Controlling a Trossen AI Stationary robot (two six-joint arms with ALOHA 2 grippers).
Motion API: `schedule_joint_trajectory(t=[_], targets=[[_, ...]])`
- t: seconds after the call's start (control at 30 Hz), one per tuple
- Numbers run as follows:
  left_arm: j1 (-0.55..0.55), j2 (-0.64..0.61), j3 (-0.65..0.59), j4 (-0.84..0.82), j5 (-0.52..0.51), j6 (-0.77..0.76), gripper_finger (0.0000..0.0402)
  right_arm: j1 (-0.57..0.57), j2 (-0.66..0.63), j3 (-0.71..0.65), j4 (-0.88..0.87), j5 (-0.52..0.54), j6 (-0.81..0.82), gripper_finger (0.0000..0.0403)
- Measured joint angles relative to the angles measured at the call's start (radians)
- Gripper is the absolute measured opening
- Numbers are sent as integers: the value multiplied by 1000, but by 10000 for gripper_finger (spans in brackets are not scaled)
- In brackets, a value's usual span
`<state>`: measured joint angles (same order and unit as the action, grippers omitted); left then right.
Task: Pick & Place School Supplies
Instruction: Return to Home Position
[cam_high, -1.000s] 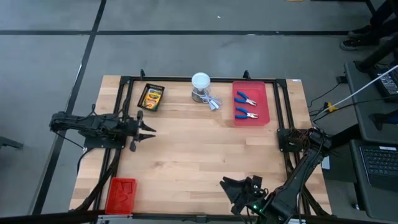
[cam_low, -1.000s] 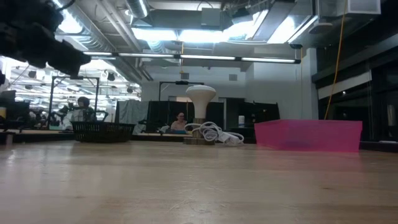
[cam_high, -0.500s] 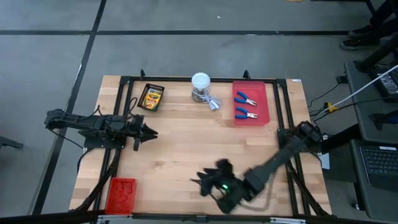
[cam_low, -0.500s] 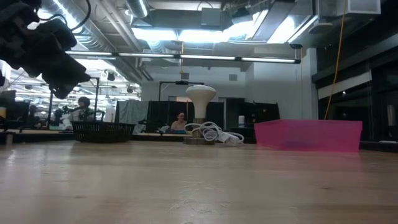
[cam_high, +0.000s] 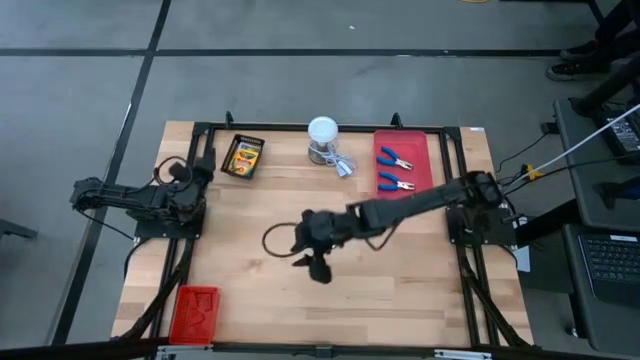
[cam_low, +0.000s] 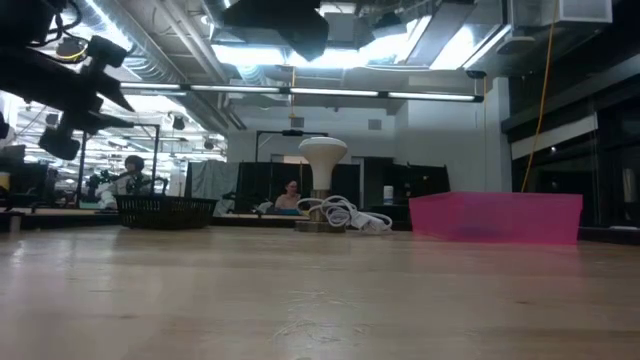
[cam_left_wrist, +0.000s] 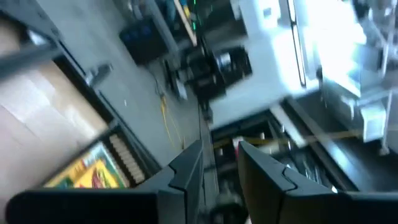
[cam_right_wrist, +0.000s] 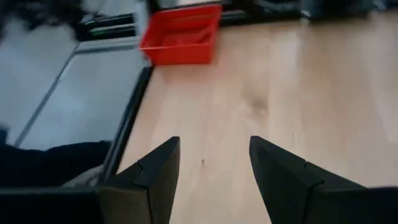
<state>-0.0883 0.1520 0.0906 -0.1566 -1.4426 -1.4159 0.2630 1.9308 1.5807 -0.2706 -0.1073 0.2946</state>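
The yellow-orange-green crayon boxes (cam_high: 243, 155) lie in a flat black tray at the far left of the table, and also show in the left wrist view as crayon boxes (cam_left_wrist: 93, 171). Two blue-handled pliers (cam_high: 397, 170) lie in the red tray (cam_high: 425, 165) at the far right. The tiny red blocks cannot be made out. My left gripper (cam_high: 200, 165) hovers mostly closed near the table's left edge, pointing toward the crayon boxes. My right gripper (cam_high: 318, 268) hangs open over the middle of the table and touches nothing.
A white round-topped container (cam_high: 323, 135) with a coiled white cord stands at the far edge between the two trays. Another red tray (cam_high: 193, 312) sits at the near left corner, seen ahead of the right gripper as red tray (cam_right_wrist: 180, 34). Bare wood spreads around the right gripper.
The right arm has swung from the near right corner along the near edge and out over the middle of the table. The left gripper has drawn back toward the left edge and turned toward the far edge, facing the crayon boxes. No object has moved.
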Motion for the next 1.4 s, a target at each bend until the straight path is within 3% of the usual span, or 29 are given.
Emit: schedule_joint_trajectory(t=[0.07, 0.17, 0.37, 0.53, 0.7, 0.87, 1.13, 1.23, 1.4], targets=[[0, 0, 0, 1, -49, -1, 95, -32, -31, -28, 2, -81, -101, 198], [0, 0, 0, 1, -50, -3, 95, -71, -132, -139, 11, -110, -226, 198], [0, 0, 0, 1, 8, -3, 93, -131, -437, -603, 328, -90, -293, 198], [0, 0, 0, 2, 59, -3, 95, -151, -691, -1048, 701, 29, -209, 198], [-1, 1, 0, 2, 117, -3, 93, -140, -955, -1316, 795, 134, -151, 198], [0, 1, 0, 2, 182, -3, 95, -152, -1187, -1409, 736, 152, -260, 198], [0, 1, 0, 1, 289, -3, 95, -190, -1555, -1414, 435, 144, -329, 198], [0, 1, 0, 1, 325, -3, 93, -202, -1681, -1422, 334, 144, -329, 198], [-1, 1, 0, 1, 381, -3, 95, -228, -1890, -1533, 337, 132, -249, 198]])
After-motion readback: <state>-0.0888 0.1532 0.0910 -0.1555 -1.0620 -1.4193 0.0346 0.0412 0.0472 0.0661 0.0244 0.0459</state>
